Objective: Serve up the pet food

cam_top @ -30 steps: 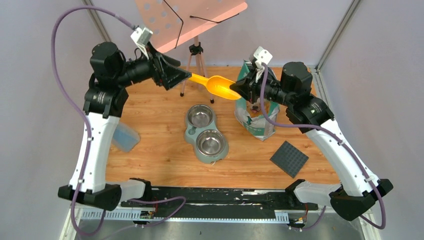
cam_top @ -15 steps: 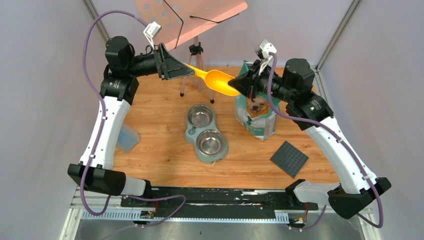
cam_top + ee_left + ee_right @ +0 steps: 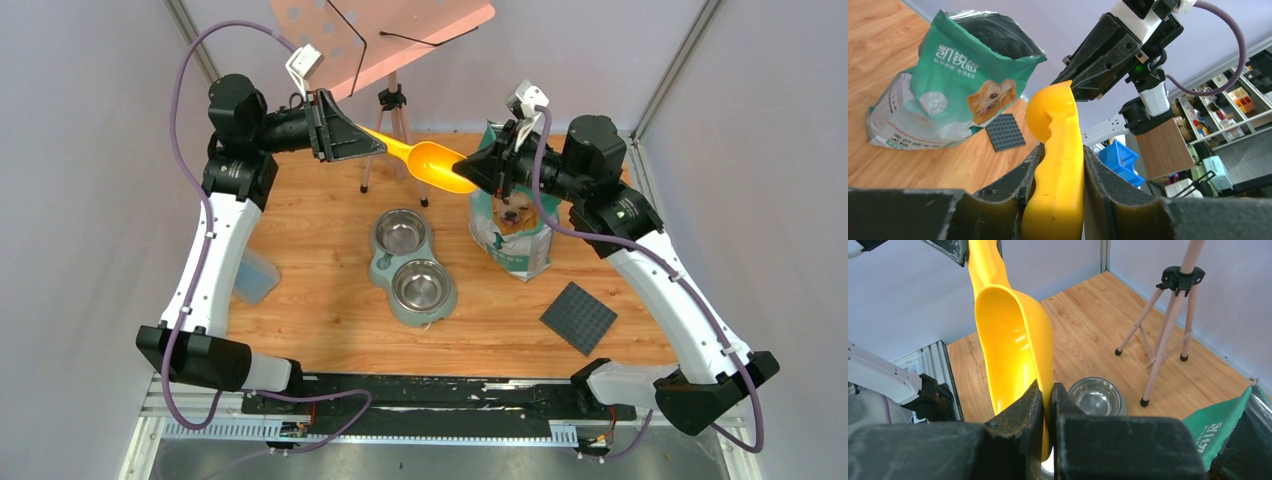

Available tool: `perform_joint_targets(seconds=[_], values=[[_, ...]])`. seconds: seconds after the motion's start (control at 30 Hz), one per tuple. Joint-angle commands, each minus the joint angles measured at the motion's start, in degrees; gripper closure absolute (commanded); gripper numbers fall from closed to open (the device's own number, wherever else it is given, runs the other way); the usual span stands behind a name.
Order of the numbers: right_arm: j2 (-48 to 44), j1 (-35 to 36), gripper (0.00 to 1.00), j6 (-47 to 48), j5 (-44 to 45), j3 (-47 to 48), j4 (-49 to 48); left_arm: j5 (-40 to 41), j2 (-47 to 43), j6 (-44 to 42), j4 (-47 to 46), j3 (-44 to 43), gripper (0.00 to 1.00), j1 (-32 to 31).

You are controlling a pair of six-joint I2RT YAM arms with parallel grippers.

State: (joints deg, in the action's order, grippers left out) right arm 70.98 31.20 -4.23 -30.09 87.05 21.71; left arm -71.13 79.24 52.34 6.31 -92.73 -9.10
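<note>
Top external view: the yellow scoop (image 3: 432, 165) hangs above the desk (image 3: 310, 270). The left pincer (image 3: 376, 141) grasps its handle from both sides; the right pincer (image 3: 470, 172) is clenched on its front rim. The pet food cannot be seen: the open teal bag (image 3: 512, 235), standing right of the steel double bowl (image 3: 412, 268), is dark inside.
</note>
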Motion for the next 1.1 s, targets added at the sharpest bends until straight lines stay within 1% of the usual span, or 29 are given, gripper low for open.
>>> perform_joint_targets(seconds=[0.0, 0.03, 0.07, 0.17, 0.2, 0.23, 0.3, 0.33, 0.37, 0.4, 0.43, 0.47, 0.5, 0.53, 0.57, 0.6, 0.63, 0.7, 0.93, 1.07], values=[[1.07, 0.37, 0.92, 1.65, -2.38, -0.70, -0.82, -1.79, -1.44, -2.97, -4.01, 1.99, 1.00, 0.14], [1.13, 0.38, 0.82, 1.89, -2.64, -0.92, -0.85, -2.29, -1.59, -3.37, -3.87, 2.36, 1.00, 0.14], [1.28, 0.35, 0.78, 1.99, -2.84, -1.07, -0.83, -2.45, -1.61, -3.51, -3.72, 3.05, 1.00, 0.14], [2.30, 0.42, 0.73, 2.08, -3.16, -0.81, -1.16, -2.77, -2.30, -4.10, -3.32, 4.43, 1.00, 0.06], [2.77, 0.67, 0.69, 2.16, -2.72, -0.73, -1.54, -2.69, -2.59, -4.13, -3.27, 5.02, 1.00, 0.05], [3.32, 1.19, 0.67, 2.43, -1.46, -0.47, -1.68, -2.65, -2.69, -4.23, -3.17, 5.24, 1.00, 0.01], [4.57, 2.38, 0.67, 3.62, 1.58, 0.40, -1.80, -2.75, -2.85, -4.33, -2.89, 5.60, 1.00, -0.04], [5.26, 2.76, 0.67, 3.85, 2.03, 0.80, -1.91, -2.78, -2.86, -4.41, -2.75, 5.47, 1.00, -0.04], [5.75, 3.06, 0.69, 3.95, 2.05, 1.29, -1.94, -2.78, -2.82, -4.42, -2.34, 5.37, 1.00, -0.10], [6.30, 3.41, 0.77, 3.90, 2.17, 1.65, -1.98, -2.63, -2.85, -4.50, -2.17, 5.10, 1.00, -0.16], [6.68, 3.81, 0.89, 3.96, 2.59, 2.07, -2.01, -2.49, -2.86, -4.56, -1.84, 4.97, 1.00, -0.20], [7.01, 4.20, 0.99, 3.88, 2.98, 2.24, -2.12, -1.57, -3.06, -4.84, -1.61, 4.95, 0.99, -0.25], [7.22, 4.41, 1.00, 3.14, 3.02, 2.17, -2.38, -0.72, -3.23, -5.12, -1.13, 4.98, 0.92, -0.22], [7.21, 4.46, 1.00, 1.24, 2.84, 2.04, -2.87, 1.12, -3.75, -6.06, -1.00, 5.11, 0.73, -0.22], [7.16, 4.48, 1.00, -0.27, 2.72, 1.85, -3.25, 2.15, -4.05, -6.70, -0.89, 5.43, 0.64, -0.21], [7.08, 4.46, 1.00, -1.73, 2.77, 1.65, -3.58, 4.14, -4.48, -8.74, -0.43, 5.62, 0.52, -0.26], [7.07, 4.48, 1.00, -3.11, 3.13, 1.52, -3.80, 4.94, -4.60, -9.71, 0.79, 6.09, 0.48, -0.29], [7.02, 4.48, 1.00, -4.68, 3.06, 1.25, -3.87, 5.08, -4.51, -10.54, 0.91, 7.25, 0.46, -0.29], [7.09, 4.48, 1.00, -5.14, 3.36, 0.94, -3.93, 2.73, -4.03, -7.78, -0.97, 9.75, 0.49, -0.62], [7.64, 4.47, 1.00, -5.20, 3.03, 0.96, -3.99, 3.06, -3.86, -6.58, -1.33, 10.14, 0.47, -0.73]])
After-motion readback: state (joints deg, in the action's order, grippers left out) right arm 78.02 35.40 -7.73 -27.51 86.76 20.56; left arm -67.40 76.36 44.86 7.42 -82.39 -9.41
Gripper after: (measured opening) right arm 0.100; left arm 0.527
